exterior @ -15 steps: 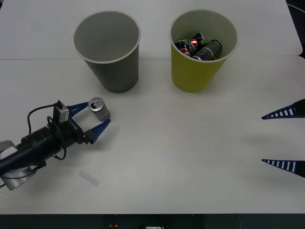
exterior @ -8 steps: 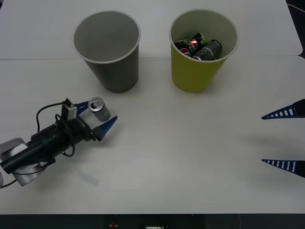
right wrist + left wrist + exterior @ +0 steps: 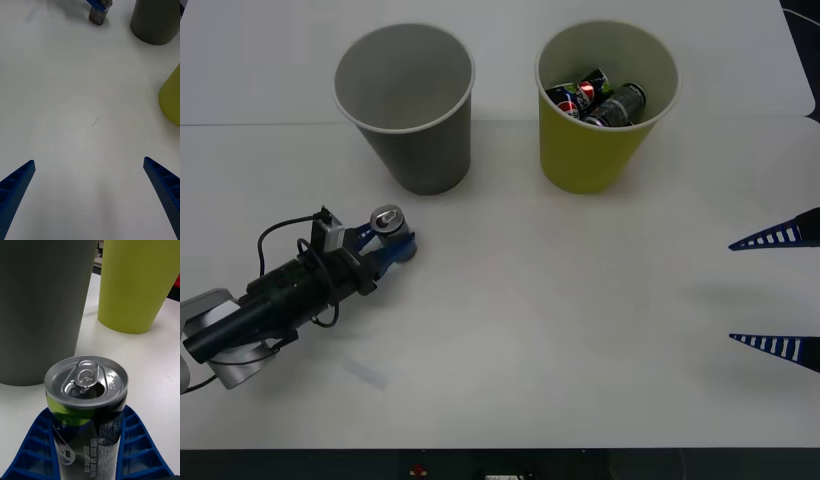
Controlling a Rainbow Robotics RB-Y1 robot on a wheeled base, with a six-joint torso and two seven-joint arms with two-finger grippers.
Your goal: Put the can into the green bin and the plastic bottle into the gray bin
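The small silver can [image 3: 387, 222] stands upright on the white table, in front of the gray bin [image 3: 405, 100]. My left gripper [image 3: 391, 241] is shut on the can [image 3: 88, 405], and its blue fingers [image 3: 37, 442] press against both sides. To the right of the gray bin stands the green bin [image 3: 605, 110], with several cans [image 3: 595, 98] inside. My right gripper [image 3: 775, 290] hangs open at the table's right edge, far from the can [image 3: 98, 13]. The plastic bottle is out of view.
Both bins stand at the back of the white table [image 3: 560, 300]. In the right wrist view the gray bin [image 3: 155, 20] and the green bin [image 3: 170, 99] stand beyond bare tabletop. A black cable [image 3: 275, 235] loops over my left wrist.
My left gripper slid forward around the can and shut on it. The can shifted slightly to the right. The right arm has not moved.
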